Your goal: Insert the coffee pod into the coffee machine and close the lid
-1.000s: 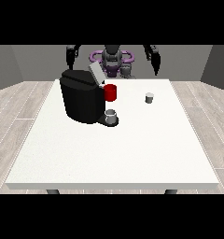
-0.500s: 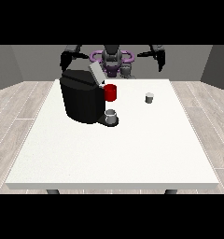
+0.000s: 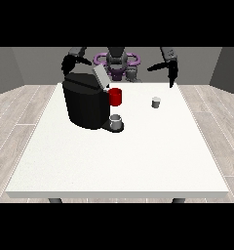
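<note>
Two robot hands show, both raised at the worktop's far edge. The robot hand at the view's right (image 3: pixel 172 73) hangs above the far right corner, fingers pointing down and fairly straight, holding nothing. It is well apart from the coffee pod (image 3: pixel 156 102), which stands alone and upright on the worktop below it, in the far right part and a little inward from the edge. The robot hand at the view's left (image 3: pixel 68 64) sits above the far left corner, just behind the coffee machine's top; whether its fingers are spread or curled I cannot tell.

There is one coffee machine (image 3: pixel 86 100), a black block standing near the far left corner. Its grey lid (image 3: pixel 101 77) is tilted up, open. A red part (image 3: pixel 115 96) sticks out of the machine's side that faces the pod. Below it, one small grey cup (image 3: pixel 117 121) stands on the machine's dark base.

One pod, one cup and one machine are on the white worktop (image 3: pixel 119 166).
</note>
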You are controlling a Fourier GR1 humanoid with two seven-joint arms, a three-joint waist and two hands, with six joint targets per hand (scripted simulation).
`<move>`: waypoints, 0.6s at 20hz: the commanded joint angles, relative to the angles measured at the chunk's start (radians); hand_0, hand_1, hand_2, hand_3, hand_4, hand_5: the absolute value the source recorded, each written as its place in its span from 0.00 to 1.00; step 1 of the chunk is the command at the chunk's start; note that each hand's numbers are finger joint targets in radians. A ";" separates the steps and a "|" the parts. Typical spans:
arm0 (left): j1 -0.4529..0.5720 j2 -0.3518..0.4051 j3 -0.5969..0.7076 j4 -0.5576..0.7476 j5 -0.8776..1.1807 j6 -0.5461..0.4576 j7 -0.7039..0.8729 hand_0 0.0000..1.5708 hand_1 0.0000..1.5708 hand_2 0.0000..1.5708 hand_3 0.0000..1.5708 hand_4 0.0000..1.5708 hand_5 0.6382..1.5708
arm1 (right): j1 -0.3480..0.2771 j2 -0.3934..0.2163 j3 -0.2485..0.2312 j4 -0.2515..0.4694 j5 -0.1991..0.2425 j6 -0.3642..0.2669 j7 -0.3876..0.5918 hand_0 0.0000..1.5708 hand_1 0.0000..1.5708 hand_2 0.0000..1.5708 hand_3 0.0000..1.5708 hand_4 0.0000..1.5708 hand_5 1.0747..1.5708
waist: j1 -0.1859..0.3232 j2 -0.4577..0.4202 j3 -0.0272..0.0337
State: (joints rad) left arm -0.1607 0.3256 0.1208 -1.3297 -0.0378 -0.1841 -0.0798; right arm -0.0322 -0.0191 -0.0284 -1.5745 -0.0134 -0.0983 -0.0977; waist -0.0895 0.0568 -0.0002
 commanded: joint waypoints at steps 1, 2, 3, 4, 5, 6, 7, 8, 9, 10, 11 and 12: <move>-0.087 0.043 0.045 0.139 -0.016 -0.006 0.008 0.00 0.00 0.00 0.00 0.00 1.00 | -0.058 -0.025 -0.006 -0.046 -0.032 0.029 0.068 0.00 0.00 0.00 0.00 0.15 1.00 | -0.051 0.054 -0.0002; -0.129 0.063 0.067 0.165 -0.003 -0.020 0.014 0.00 0.00 0.00 0.00 0.00 1.00 | -0.050 -0.007 -0.006 -0.013 -0.027 0.024 -0.002 0.00 0.00 0.00 0.00 0.12 1.00 | -0.047 0.070 0.0000; -0.117 0.043 0.043 0.194 -0.042 0.003 -0.020 0.00 0.00 0.00 0.00 0.00 1.00 | -0.071 -0.017 -0.015 -0.012 -0.009 0.001 0.023 0.00 0.00 0.00 0.00 0.08 1.00 | -0.037 0.077 -0.0001; -0.116 0.050 0.057 0.249 -0.038 -0.012 -0.054 0.00 0.00 0.00 0.00 0.00 1.00 | -0.043 0.018 0.070 -0.044 0.013 -0.062 0.038 0.00 0.00 0.00 0.00 0.15 1.00 | -0.031 0.063 -0.0003; -0.141 0.055 0.048 0.261 -0.052 -0.023 -0.014 0.00 0.00 0.00 0.00 0.00 1.00 | -0.050 0.005 0.018 -0.021 0.004 -0.024 0.040 0.00 0.00 0.00 0.00 0.18 1.00 | -0.022 0.036 0.0000; -0.157 0.099 0.084 0.312 -0.053 -0.023 -0.086 0.00 0.00 0.00 0.00 0.00 1.00 | -0.060 -0.009 0.023 -0.037 -0.004 0.008 0.011 0.00 0.00 0.00 0.00 0.18 1.00 | -0.054 0.102 -0.0003; -0.148 0.034 0.026 0.296 -0.094 0.018 -0.058 0.00 0.00 0.00 0.00 0.00 1.00 | -0.088 0.014 0.015 -0.007 -0.002 -0.031 0.049 0.00 0.00 0.00 0.00 0.18 1.00 | -0.028 0.087 -0.0001; -0.204 0.083 0.054 0.308 -0.072 -0.020 -0.015 0.00 0.00 0.00 0.00 0.00 1.00 | -0.091 0.018 0.016 0.036 -0.009 -0.033 -0.008 0.00 0.00 0.00 0.00 0.16 1.00 | -0.025 0.103 0.0002; -0.211 0.052 0.038 0.326 -0.093 0.010 -0.042 0.00 0.00 0.00 0.00 0.00 1.00 | -0.124 0.012 0.003 0.057 0.009 -0.038 -0.004 0.00 0.00 0.00 0.00 0.22 1.00 | -0.020 0.126 0.0001; -0.169 0.048 0.018 0.337 -0.130 0.029 -0.027 0.00 0.00 0.00 0.00 0.00 1.00 | -0.051 -0.032 0.014 0.002 -0.010 0.017 0.084 0.00 0.00 0.00 0.00 0.21 1.00 | -0.044 0.053 0.0000; -0.216 0.044 0.013 0.348 -0.130 0.013 0.016 0.00 0.00 0.00 0.00 0.00 1.00 | -0.095 0.003 -0.001 0.061 -0.012 -0.019 0.037 0.00 0.00 0.00 0.00 0.21 1.00 | -0.015 0.056 0.0002; -0.224 0.035 0.009 0.381 -0.150 0.032 -0.033 0.00 0.00 0.00 0.00 0.00 1.00 | -0.106 0.001 -0.004 0.070 -0.016 -0.010 0.014 0.00 0.00 0.00 0.00 0.22 1.00 | -0.023 0.084 0.0001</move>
State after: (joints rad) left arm -0.3411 0.3732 0.1480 -1.0198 -0.1389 -0.1733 -0.1036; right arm -0.1144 -0.0198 -0.0216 -1.5450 -0.0210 -0.1118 -0.0698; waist -0.1159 0.1314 -0.0002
